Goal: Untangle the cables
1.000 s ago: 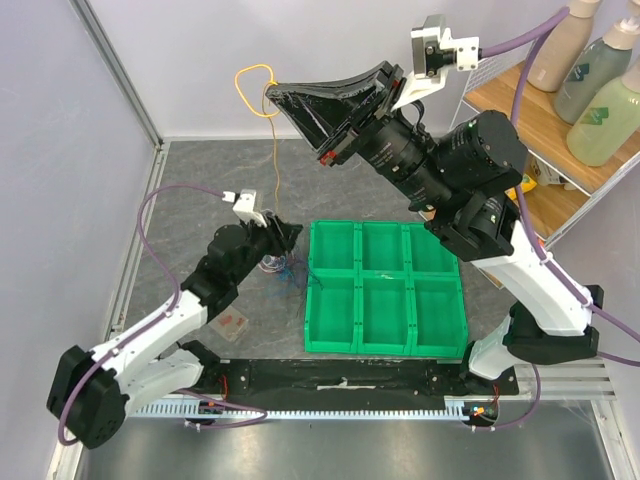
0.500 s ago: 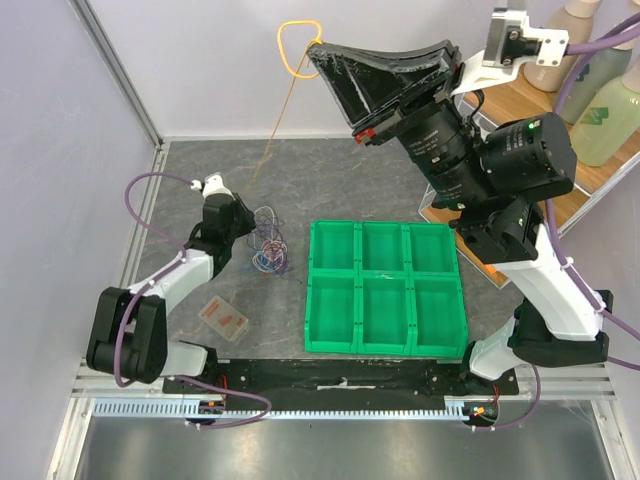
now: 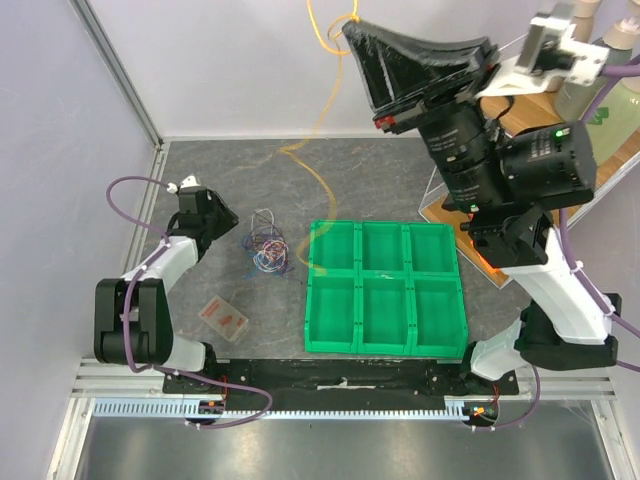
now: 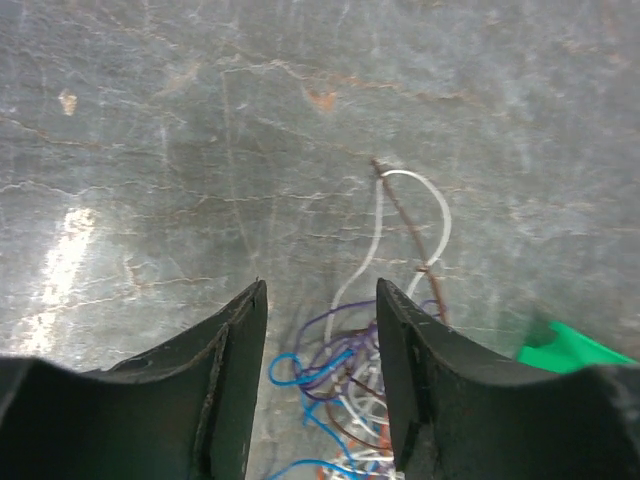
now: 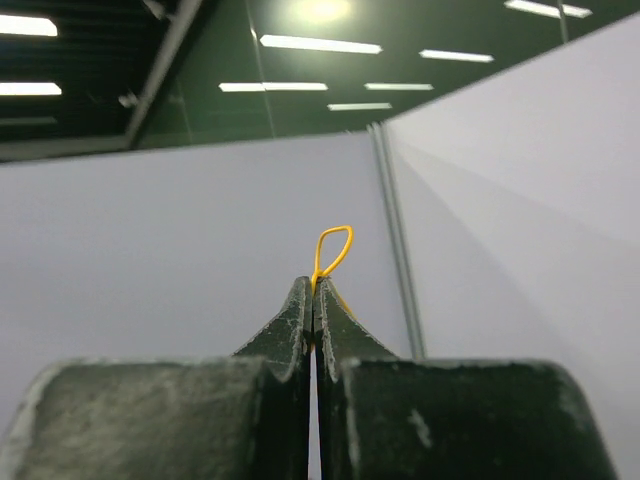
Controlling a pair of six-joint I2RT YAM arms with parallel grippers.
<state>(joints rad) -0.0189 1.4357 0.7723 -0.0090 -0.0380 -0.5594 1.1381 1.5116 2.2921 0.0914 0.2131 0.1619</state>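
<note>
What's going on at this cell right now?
Cable untangling, mid-run. The right gripper is shut on the yellow cable and holds it high above the table. The cable's tail hangs down to the tabletop near the green tray and looks apart from the bundle of cables, though the blur leaves that unsure. The left gripper is open and empty, low over the table just left of the bundle.

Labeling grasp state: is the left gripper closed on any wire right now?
No: in the left wrist view the left gripper is open, fingers apart, and the tangled wires lie loose on the table.
</note>
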